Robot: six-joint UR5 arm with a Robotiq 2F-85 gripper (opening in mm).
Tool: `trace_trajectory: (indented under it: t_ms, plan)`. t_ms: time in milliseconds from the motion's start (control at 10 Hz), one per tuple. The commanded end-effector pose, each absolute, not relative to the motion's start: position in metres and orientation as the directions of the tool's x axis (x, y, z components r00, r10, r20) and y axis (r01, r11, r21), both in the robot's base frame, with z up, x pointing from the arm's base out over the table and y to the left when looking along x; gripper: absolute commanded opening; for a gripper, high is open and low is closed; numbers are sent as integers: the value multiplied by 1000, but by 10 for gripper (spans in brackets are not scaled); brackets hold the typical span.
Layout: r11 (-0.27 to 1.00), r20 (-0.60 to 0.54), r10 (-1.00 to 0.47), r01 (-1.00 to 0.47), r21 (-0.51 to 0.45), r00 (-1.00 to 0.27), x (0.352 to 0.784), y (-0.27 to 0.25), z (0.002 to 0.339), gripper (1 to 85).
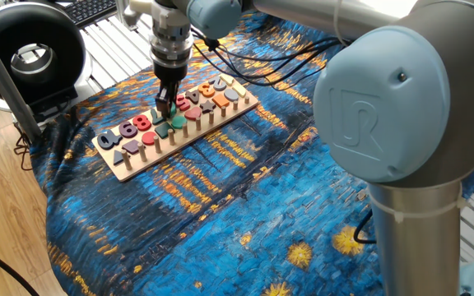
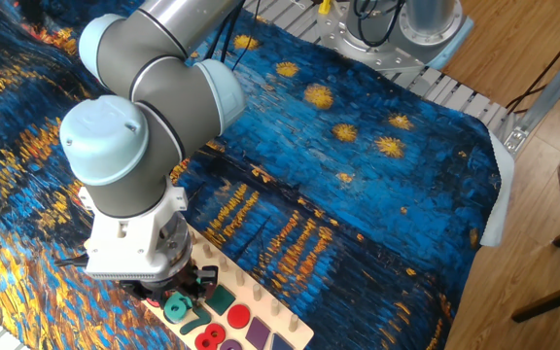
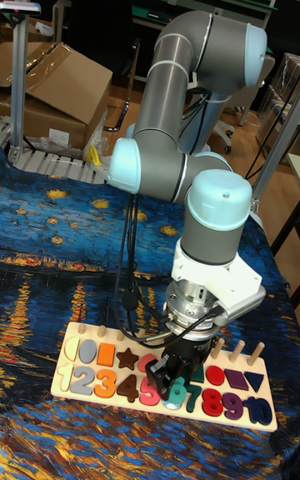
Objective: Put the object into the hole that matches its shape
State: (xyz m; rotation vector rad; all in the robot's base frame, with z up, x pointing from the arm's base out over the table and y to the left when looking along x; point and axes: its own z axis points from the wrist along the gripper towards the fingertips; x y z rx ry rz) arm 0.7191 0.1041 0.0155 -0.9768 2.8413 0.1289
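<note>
Across the wooden number board [image 3: 250, 423] from the left: grey 2 [image 3: 81, 380], orange 3 [image 3: 104, 383], then the gripper [image 3: 171, 380] low over the digit row. Right under its tips, the teal-green number piece [image 2: 173, 309], at board level. Cannot tell whether fingers pinch it. Further right, red 8 [image 3: 212, 402].

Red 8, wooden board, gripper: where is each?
red 8 [image 1: 142, 122], one fixed view, its middle.
wooden board [image 1: 126, 170], one fixed view, bare near corner.
gripper [image 1: 164, 107], one fixed view, between fingertips.
</note>
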Motion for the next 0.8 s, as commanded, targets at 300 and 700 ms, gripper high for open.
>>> trace_trajectory:
  t_ms: [300,700]
  plan:
    - [785,-169,-600,-616,67,-782,719,108,17,193]
    - [766,-186,-615,-637,92,-766,718,102,18,320]
